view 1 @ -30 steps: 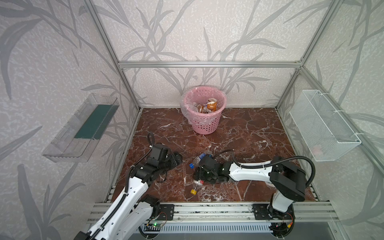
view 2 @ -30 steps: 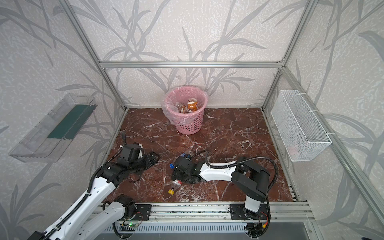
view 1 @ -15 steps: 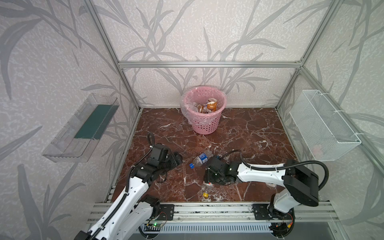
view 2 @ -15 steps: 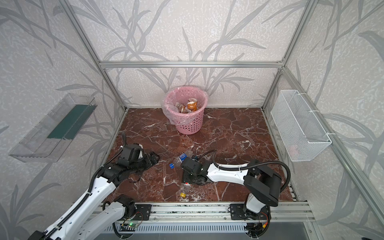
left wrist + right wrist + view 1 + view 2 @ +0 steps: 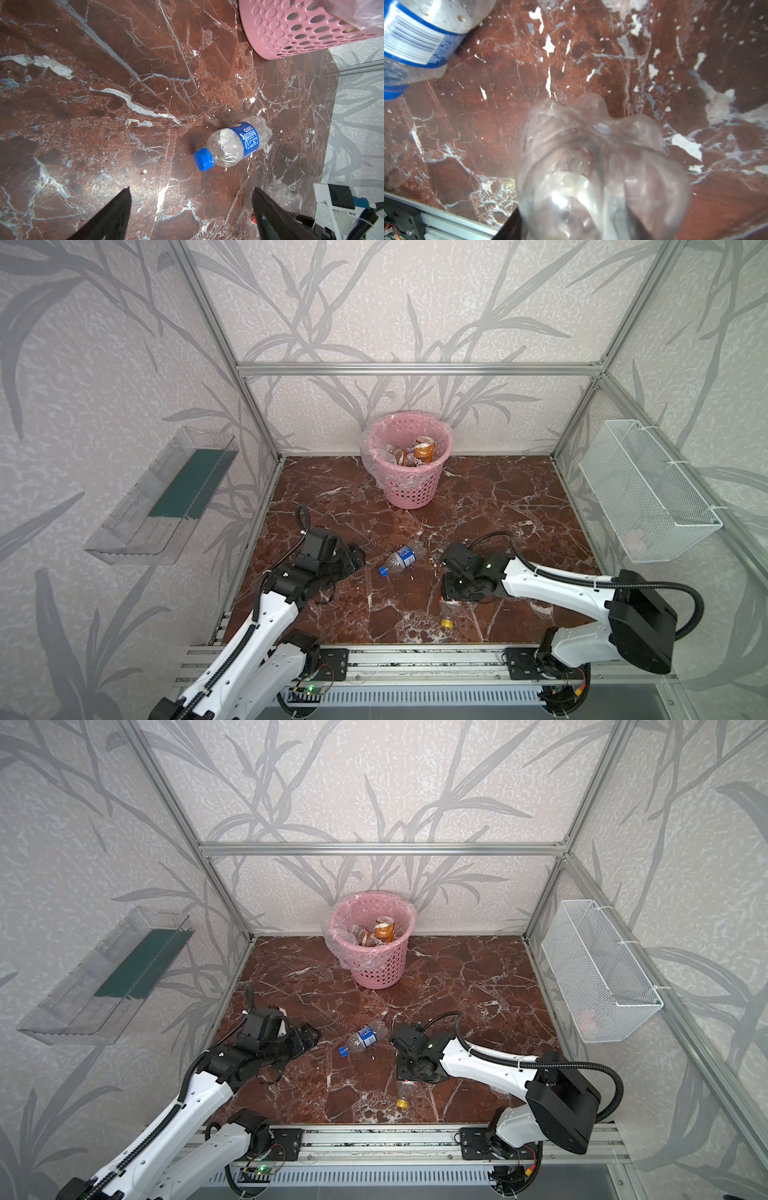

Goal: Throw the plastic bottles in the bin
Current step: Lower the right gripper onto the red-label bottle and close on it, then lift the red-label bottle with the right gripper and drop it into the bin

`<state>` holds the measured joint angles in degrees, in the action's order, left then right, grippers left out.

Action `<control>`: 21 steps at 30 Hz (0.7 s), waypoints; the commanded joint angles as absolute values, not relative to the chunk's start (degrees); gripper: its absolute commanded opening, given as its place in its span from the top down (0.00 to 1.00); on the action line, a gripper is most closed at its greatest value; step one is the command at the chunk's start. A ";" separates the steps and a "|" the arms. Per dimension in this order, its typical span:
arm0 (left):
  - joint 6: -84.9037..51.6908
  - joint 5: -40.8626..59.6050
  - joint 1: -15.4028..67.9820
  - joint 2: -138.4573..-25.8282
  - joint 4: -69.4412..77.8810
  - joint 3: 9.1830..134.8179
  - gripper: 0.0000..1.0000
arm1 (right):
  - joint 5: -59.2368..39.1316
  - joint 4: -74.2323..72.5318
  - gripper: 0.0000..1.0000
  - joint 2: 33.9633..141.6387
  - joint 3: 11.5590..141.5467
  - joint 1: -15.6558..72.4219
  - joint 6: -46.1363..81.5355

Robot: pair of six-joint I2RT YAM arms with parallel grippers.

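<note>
Right gripper (image 5: 452,596) is low over the marble-pattern floor (image 5: 478,497), near the front rail (image 5: 415,655). Its jaws are opening around a clear yellow-capped bottle (image 5: 447,612). Neck and cap stick out from under the gripper in both top views. The right wrist view shows the bottle's lobed base close up and blurred, with one dark finger (image 5: 509,225) against its side. Exact contact line is hidden.

Left gripper (image 5: 191,188) has its fingers wide apart and empty, aimed at the blue-label bottle (image 5: 234,143). That bottle lies on its side between the two grippers, touching neither.

Pink bin (image 5: 415,493) stands at the back of the floor, well apart from both grippers, with orange-wrapped bottles (image 5: 423,452) inside.

Risks, as judged:
- thin empty wall buckles, so the bottle slides or pivots out on the lift
- cap end sags, catches the loose liner (image 5: 372,460) and drops outside
- right arm's swing toward the bin nudges the blue-label bottle, which rolls away from the left gripper
- both arms work mid-floor, so collision is possible
</note>
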<state>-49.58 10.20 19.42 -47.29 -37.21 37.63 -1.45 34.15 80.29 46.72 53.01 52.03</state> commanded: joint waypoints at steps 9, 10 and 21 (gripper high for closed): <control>-49.48 10.09 19.18 -48.43 -37.30 39.08 0.10 | -5.07 40.18 0.32 82.53 47.01 49.91 42.13; -49.47 10.06 19.16 -48.43 -37.48 39.28 0.10 | -5.10 40.25 0.30 82.45 47.18 49.92 41.94; -49.40 10.23 19.16 -49.37 -37.37 39.92 0.10 | -4.86 40.40 0.21 78.49 46.22 49.62 41.91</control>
